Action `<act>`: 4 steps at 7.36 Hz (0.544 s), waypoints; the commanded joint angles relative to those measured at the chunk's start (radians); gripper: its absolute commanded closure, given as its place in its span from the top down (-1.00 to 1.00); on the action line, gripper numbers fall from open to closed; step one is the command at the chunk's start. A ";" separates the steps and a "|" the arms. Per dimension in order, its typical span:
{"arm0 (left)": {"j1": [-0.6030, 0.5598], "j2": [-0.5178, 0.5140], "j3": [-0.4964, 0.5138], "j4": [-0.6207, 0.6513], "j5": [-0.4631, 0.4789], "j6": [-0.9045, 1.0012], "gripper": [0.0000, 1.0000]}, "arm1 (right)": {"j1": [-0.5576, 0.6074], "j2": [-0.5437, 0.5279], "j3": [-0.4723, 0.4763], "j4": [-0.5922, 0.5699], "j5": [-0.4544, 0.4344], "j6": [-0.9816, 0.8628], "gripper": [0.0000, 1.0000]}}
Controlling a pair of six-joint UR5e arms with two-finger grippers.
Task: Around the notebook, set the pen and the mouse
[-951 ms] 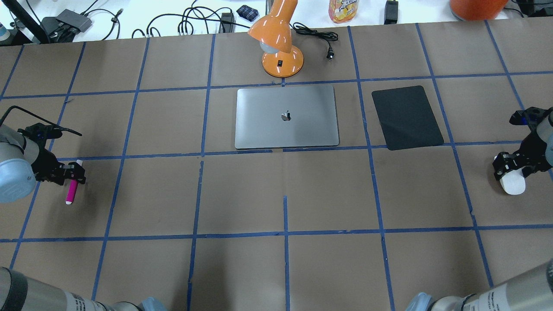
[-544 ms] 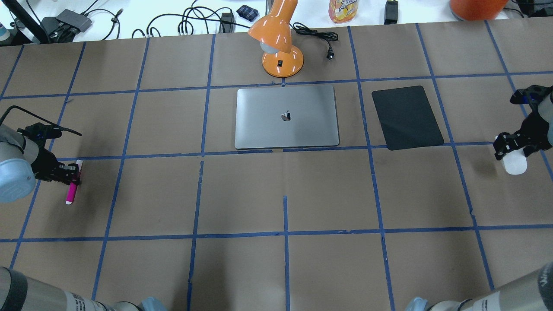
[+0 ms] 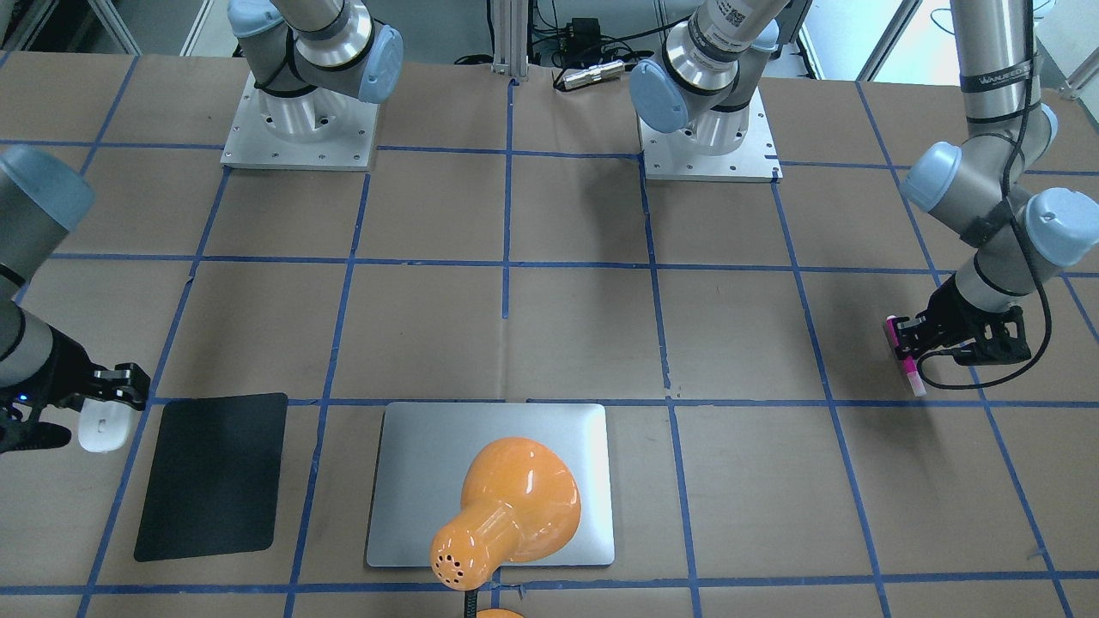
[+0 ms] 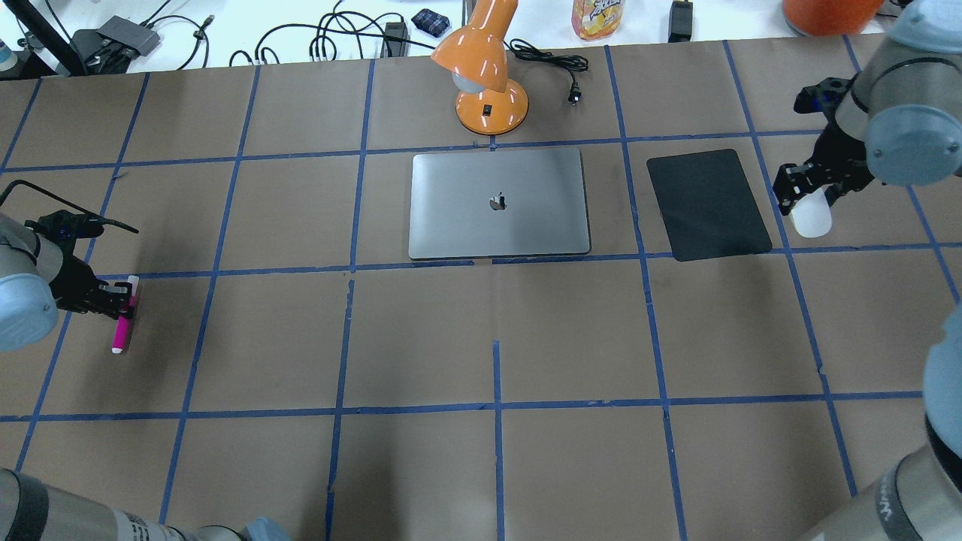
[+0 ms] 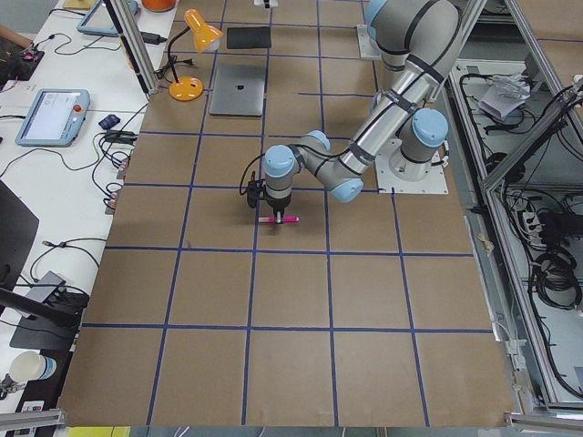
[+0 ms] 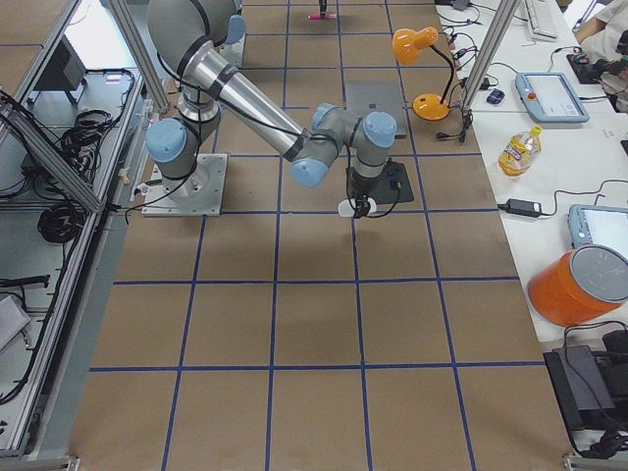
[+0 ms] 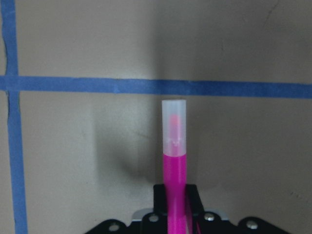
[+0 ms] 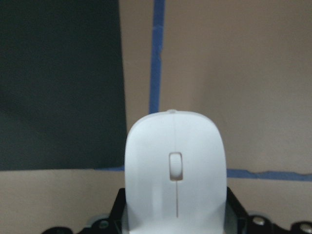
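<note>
Pink pen, likely light and stiff, sits clamped by its barrel in the left gripper, well left of the notebook. The right gripper pinches the smooth, probably slippery mouse by its sides, just right of the mat.

You see the mouse filling the lower centre, scroll mark facing you, its base seated in the right gripper. Beyond it, the black mat covers the upper left, a blue tape line just beside its edge.
</note>
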 commanded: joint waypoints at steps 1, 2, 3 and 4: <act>-0.011 0.043 0.009 -0.006 0.048 -0.017 -1.00 | 0.117 0.086 -0.107 0.004 0.028 0.154 0.22; -0.014 0.045 0.012 -0.028 0.057 -0.071 -1.00 | 0.157 0.111 -0.131 -0.001 0.026 0.187 0.22; -0.031 0.049 0.012 -0.035 0.057 -0.155 -1.00 | 0.159 0.129 -0.129 -0.004 0.028 0.187 0.22; -0.072 0.052 0.014 -0.033 0.054 -0.257 -1.00 | 0.159 0.140 -0.123 -0.007 0.031 0.189 0.21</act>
